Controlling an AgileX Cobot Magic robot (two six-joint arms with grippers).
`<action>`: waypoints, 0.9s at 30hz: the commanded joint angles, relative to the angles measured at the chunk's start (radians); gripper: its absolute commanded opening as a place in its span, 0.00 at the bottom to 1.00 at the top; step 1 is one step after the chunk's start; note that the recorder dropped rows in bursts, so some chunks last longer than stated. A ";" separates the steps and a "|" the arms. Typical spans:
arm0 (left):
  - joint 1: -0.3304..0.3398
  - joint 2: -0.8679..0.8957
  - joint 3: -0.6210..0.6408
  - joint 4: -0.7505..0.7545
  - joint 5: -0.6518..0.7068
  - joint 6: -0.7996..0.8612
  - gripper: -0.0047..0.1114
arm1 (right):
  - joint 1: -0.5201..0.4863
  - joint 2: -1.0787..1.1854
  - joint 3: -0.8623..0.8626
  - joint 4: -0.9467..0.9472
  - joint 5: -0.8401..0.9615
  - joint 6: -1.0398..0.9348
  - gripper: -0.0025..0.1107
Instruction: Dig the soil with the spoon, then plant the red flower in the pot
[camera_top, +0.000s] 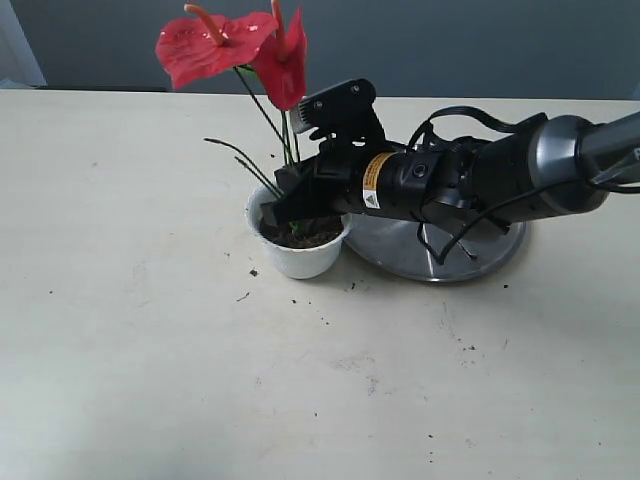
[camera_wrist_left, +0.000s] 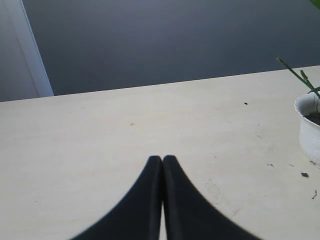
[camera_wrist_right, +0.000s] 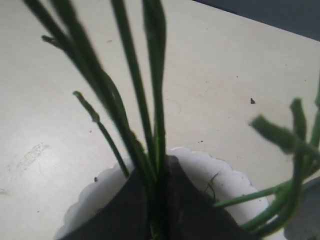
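My right hand (camera_wrist_right: 159, 200) is down in the mouth of the pot (camera_top: 298, 255), its two dark fingers (camera_wrist_right: 125, 210) pinched together on the bundled green stems of the red flower (camera_top: 235, 45). On the right wrist camera the stems rise straight out from between the fingertips, with the pot's scalloped white rim curving behind them. From the exterior camera I see the flower standing close to upright in the pot, its glossy red blooms and orange spikes well above my wrist, a few thin green stems arching out to the side. Dark soil (camera_top: 318, 238) shows inside the pot just beside the fingers, and small crumbs of it lie scattered on the pale counter (camera_top: 150, 350) around the base. The pot sits just beside a round steel plate (camera_top: 440, 255), which lies under my right forearm; I cannot tell whether the two touch. My left hand (camera_wrist_left: 162, 160) is well off to the side, its fingers pressed together on nothing, well above bare counter, with the pot's rim at the edge of that camera.
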 joint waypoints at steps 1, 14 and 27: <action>-0.003 -0.005 0.000 0.001 0.001 -0.004 0.04 | 0.005 0.043 0.039 -0.039 0.137 0.016 0.11; -0.003 -0.005 0.000 0.001 0.001 -0.004 0.04 | 0.005 -0.049 0.039 -0.037 0.195 0.016 0.37; -0.003 -0.005 0.000 0.001 0.001 -0.004 0.04 | 0.005 -0.221 0.039 -0.037 0.308 0.016 0.48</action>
